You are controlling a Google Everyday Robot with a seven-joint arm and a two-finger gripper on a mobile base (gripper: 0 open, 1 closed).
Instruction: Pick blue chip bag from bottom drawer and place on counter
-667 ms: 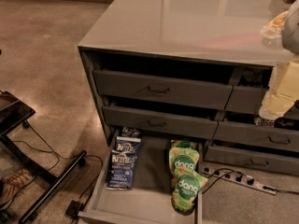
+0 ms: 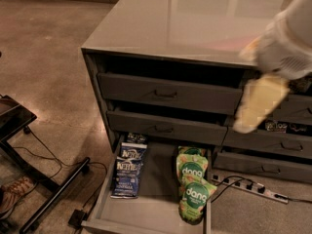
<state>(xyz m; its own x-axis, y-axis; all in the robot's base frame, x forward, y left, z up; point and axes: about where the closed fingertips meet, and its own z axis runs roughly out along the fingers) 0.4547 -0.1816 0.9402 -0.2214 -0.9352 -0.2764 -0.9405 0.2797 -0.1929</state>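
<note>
While the gripper (image 2: pixel 261 104) hung by the upper drawers (image 2: pixel 165 94), its opening impossible to tell, the blue chip bag (image 2: pixel 127 167) lay well below-left of the jaws in the bottom drawer (image 2: pixel 158 191), so a misaimed descent risked striking those drawers.

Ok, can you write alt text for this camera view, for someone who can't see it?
A dark blue glossy chip bag lies in the open long grey metal bottom drawer, on its left side, apart from three green snack bags on the right. The robot's pale gripper hangs high at right, before the upper drawers, below the glossy grey counter edge.
</note>
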